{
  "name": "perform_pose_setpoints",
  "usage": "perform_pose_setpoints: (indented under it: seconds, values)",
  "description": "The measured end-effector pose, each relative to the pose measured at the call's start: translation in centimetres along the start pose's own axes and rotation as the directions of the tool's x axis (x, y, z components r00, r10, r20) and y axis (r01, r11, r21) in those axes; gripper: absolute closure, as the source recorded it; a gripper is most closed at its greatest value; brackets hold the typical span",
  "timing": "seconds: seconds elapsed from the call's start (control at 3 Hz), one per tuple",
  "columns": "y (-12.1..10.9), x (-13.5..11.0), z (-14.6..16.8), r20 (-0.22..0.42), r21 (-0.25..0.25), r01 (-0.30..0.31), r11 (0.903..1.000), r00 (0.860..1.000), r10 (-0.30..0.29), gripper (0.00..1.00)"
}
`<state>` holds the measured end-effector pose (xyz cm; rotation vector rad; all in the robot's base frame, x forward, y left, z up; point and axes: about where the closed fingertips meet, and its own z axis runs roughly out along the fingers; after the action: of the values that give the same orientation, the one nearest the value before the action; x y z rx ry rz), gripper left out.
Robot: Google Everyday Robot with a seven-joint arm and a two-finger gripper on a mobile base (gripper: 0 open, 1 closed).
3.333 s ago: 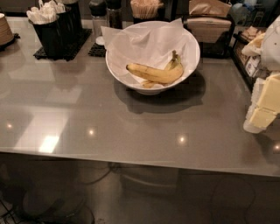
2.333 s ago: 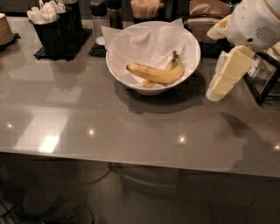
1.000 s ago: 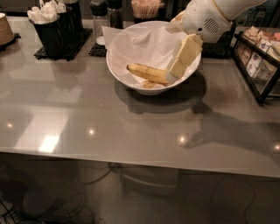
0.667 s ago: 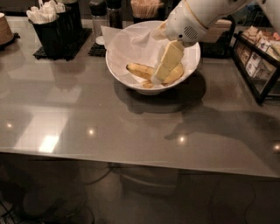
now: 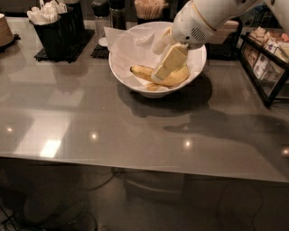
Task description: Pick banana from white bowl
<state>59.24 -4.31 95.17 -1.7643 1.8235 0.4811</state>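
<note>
The white bowl (image 5: 128, 71) with a crumpled white paper liner stands at the back middle of the grey table. The yellow banana (image 5: 177, 78) lies in it, curved along the front right wall; its middle is hidden by my gripper. A second, paler banana (image 5: 153, 87) peeks out below it. My gripper (image 5: 161, 75) reaches over the bowl from the upper right, and its cream fingers (image 5: 168, 62) are over the banana's middle.
A black holder (image 5: 58, 30) with white utensils stands at the back left. Dark shakers (image 5: 103, 12) and a basket (image 5: 150, 8) stand behind the bowl. A black wire rack (image 5: 266, 65) with packets stands at the right edge. The table's front edge (image 5: 135, 166) runs below.
My arm has swung in from the right edge of the table to the bowl and now holds the gripper above the banana.
</note>
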Motion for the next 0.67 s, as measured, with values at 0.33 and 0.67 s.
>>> perform_pose_setpoints:
  seconds: [0.33,0.67]
  values:
    - [-1.7,0.6,0.4,0.020,0.015,-0.003,0.9999,1.000,0.003,0.27]
    - [-3.7,1.7,1.7,0.036,0.011,-0.011,0.9999,0.999,0.011,0.22]
